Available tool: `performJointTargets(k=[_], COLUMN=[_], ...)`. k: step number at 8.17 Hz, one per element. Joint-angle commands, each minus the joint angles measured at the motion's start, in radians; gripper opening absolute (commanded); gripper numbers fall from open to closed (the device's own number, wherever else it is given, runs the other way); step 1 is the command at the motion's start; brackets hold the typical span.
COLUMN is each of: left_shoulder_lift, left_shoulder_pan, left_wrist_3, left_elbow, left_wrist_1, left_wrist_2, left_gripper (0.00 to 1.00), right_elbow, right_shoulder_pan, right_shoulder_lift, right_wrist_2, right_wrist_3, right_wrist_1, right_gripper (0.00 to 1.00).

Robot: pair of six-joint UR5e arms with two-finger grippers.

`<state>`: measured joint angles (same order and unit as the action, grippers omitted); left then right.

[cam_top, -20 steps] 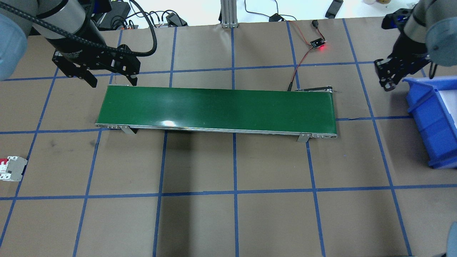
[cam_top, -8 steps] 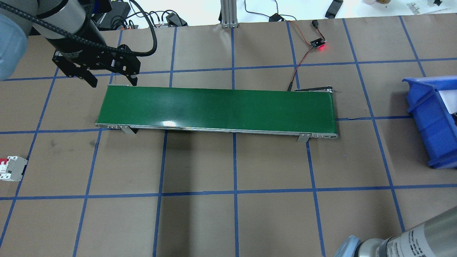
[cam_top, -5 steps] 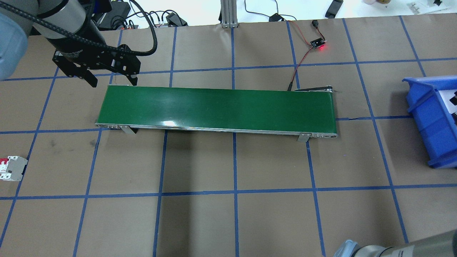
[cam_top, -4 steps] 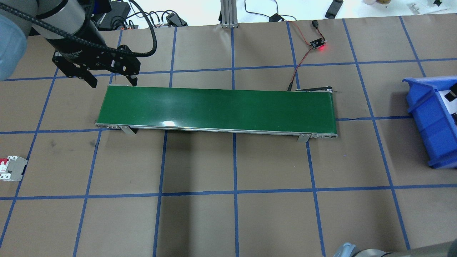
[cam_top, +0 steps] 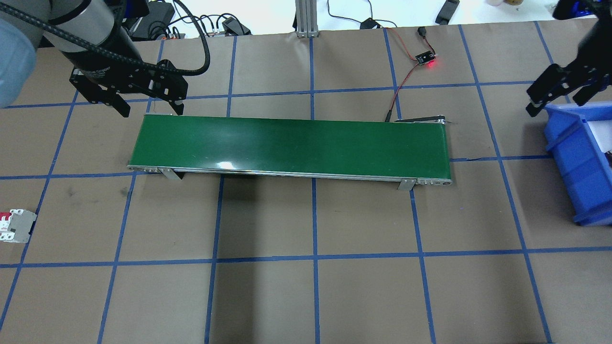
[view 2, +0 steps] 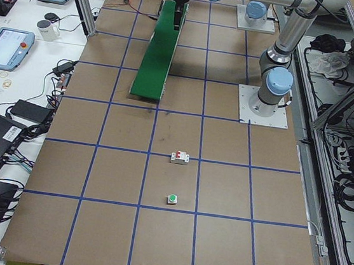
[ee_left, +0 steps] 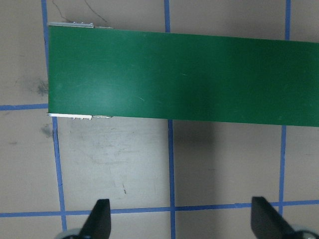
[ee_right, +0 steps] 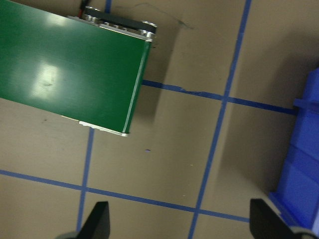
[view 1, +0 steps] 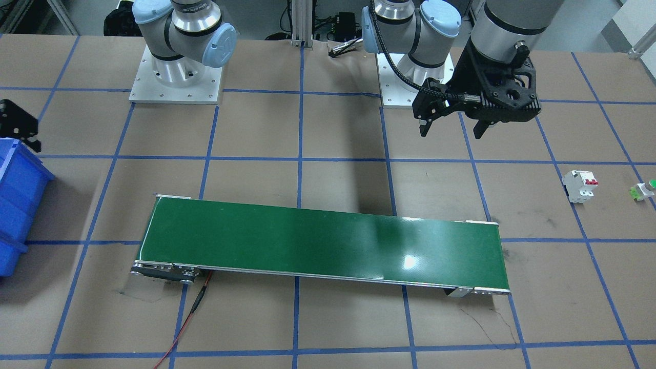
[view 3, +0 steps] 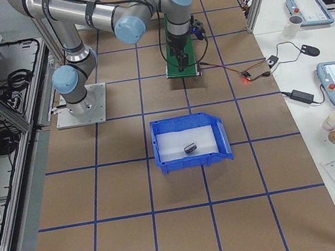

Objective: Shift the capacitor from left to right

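Note:
The capacitor [view 3: 190, 149], a small dark cylinder, lies inside the blue bin [view 3: 192, 163] in the exterior right view; the other views do not show it clearly. My left gripper [cam_top: 153, 113] is open and empty, hovering just behind the left end of the green conveyor belt [cam_top: 291, 145]. It also shows in the front view [view 1: 452, 135] and in its wrist view [ee_left: 182, 221]. My right gripper [cam_top: 554, 107] is open and empty, above the table by the far left corner of the bin [cam_top: 573, 157]. Its wrist view [ee_right: 182, 221] shows the belt's right end [ee_right: 70, 64] and the bin's wall [ee_right: 304, 164].
A white circuit breaker [cam_top: 16, 226] with red switches stands on the left part of the table, with a green-capped push button [view 1: 643, 190] beside it. A small sensor board [cam_top: 425, 59] with a red light and wires lies behind the belt's right end.
My right gripper left the overhead view, with its arm showing at the bottom right edge. Now the gripper is back by the bin's far corner. The left arm has not moved.

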<state>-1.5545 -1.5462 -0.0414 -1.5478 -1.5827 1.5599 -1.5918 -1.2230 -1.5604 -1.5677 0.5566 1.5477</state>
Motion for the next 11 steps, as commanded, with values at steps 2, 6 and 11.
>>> performJointTargets(k=[2,6,11], left_shoulder_lift=[-0.001,0.001,0.001], left_shoulder_pan=[0.000,0.000,0.000], left_wrist_3=[0.000,0.000,0.000], left_elbow=[0.000,0.000,0.000], left_wrist_1=[0.001,0.001,0.000], left_wrist_2=[-0.001,0.000,0.000], left_gripper=[1.00,1.00,1.00], right_elbow=[0.009,0.007,0.007], right_shoulder_pan=[-0.304,-0.432,-0.429], right_shoulder_lift=[-0.032,-0.032,-0.027], right_wrist_2=[0.003,0.008,0.003], right_wrist_3=[-0.422,-0.577,-0.564], right_wrist_1=[-0.034,-0.008,0.015], right_gripper=[1.00,1.00,1.00])
